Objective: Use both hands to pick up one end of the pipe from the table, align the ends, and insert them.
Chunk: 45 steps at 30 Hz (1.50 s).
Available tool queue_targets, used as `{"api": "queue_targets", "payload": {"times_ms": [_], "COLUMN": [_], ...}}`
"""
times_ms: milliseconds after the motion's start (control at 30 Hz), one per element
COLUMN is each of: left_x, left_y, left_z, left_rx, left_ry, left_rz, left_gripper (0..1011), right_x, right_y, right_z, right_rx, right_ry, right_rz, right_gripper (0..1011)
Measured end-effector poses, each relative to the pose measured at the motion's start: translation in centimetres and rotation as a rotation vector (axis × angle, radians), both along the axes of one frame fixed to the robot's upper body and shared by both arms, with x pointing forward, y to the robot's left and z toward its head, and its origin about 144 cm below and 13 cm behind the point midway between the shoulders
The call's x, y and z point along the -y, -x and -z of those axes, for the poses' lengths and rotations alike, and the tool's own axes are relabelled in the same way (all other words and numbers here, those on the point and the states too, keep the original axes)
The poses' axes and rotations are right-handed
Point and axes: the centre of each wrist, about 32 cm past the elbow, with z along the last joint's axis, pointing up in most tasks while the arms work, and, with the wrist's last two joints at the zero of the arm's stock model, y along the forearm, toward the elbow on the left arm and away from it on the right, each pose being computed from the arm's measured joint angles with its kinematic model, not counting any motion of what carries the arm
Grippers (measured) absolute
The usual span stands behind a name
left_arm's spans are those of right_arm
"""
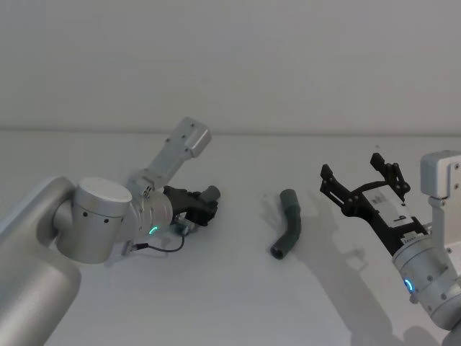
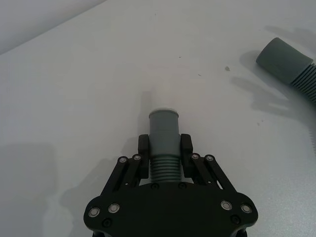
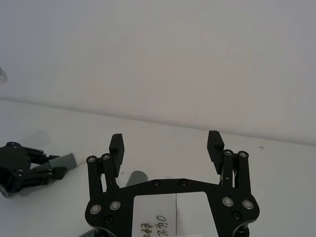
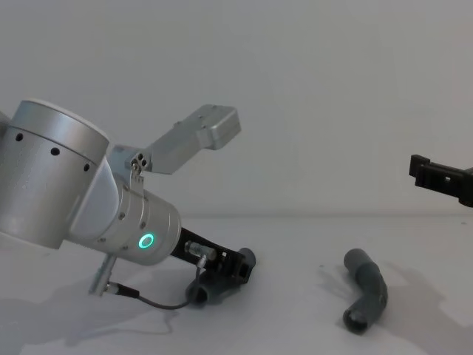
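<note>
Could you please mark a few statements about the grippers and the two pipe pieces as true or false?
1. The left gripper has its jaws shut on one pipe piece. True.
2. The right gripper holds the other pipe piece. False: its jaws are open and empty, and that piece lies on the table.
3. The two pieces are joined end to end. False: they are apart.
4. The other pipe piece lies between the two grippers. True.

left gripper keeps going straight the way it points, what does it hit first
Likely the table top: the left gripper, shut on the held pipe piece, points down at bare table; the other pipe piece lies off that line. The right gripper hovers open.
</note>
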Motion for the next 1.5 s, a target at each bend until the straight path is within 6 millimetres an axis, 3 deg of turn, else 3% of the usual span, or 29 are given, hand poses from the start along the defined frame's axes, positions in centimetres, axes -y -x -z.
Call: {"api": "queue_targets", "payload": {"times_ms": [633,1267,1500], "left_x": [0.0,0.0,0.0], "left_y": [0.0,0.0,0.0], "left_z": [0.0,0.0,0.0], "left_rx": [-0.001,-0.001,-0.001], "left_ry": [0.001,0.0,0.0], "left_rz": [0.0,0.0,0.0], "left_gripper": [357,357,357], "right_x": [0.3,2.0,2.1], "right_y": [0.4,1.9,1.6], "right_z": [-0.4,-3.1,-4.0], "right_rx": [-0.038,-0.274,-0.324], "right_ry": [0.021,0.092,0.136], "right_rz": [-0.034,-0.136,-0.165], "right_gripper": [1001,1001,1001]}}
